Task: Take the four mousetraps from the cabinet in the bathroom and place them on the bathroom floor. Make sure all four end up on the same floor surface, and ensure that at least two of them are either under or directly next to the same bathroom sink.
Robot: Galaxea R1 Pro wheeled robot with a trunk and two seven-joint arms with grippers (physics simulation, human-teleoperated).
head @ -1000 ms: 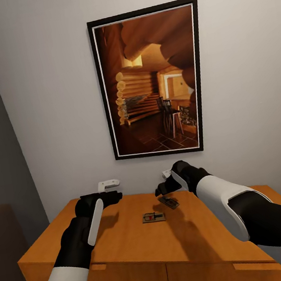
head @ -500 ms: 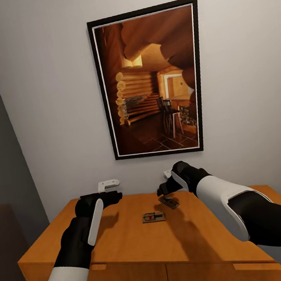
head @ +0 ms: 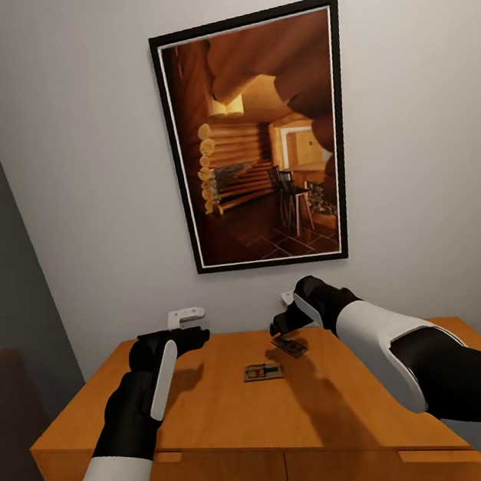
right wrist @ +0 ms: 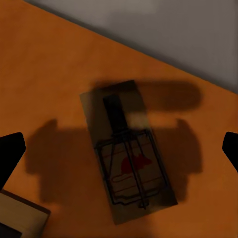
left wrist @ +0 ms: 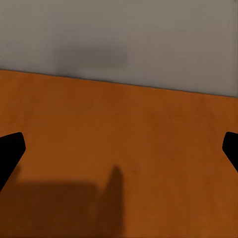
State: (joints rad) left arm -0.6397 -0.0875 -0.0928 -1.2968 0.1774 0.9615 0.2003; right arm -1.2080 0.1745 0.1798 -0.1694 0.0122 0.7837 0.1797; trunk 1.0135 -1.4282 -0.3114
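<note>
Your right claw (head: 282,328) hangs over the back of the cabinet (head: 223,422) top, its fingers spread wide: the right wrist view catches only the two dark fingertips (right wrist: 11,151) at opposite edges, with nothing held between them. Directly beneath it a mousetrap (right wrist: 127,151) lies flat on the orange-brown surface, in the claw's shadow and apart from both fingertips; its wire frame and a small red mark on the board can be made out, but no lettering is legible. The corner of a second, paler board (right wrist: 20,218) is cut off at the frame edge in that view, so you cannot confirm its details there. From the head view, two traps lie on the surface: the darker one (head: 289,346) just below the right claw and another with a red spot (head: 263,372) nearer the middle, close together but not touching. Any further traps cannot be located. Your left claw (head: 180,340) hovers over the left rear of the surface, also spread, with only bare wood and grey wall between its fingertips (left wrist: 10,148). The two small white pieces partly hidden by the claws are parts of your own grippers. The framed cabin picture (head: 260,140) above carries no readable writing. The cabinet's drawer fronts are cut off at the frame bottom.
</note>
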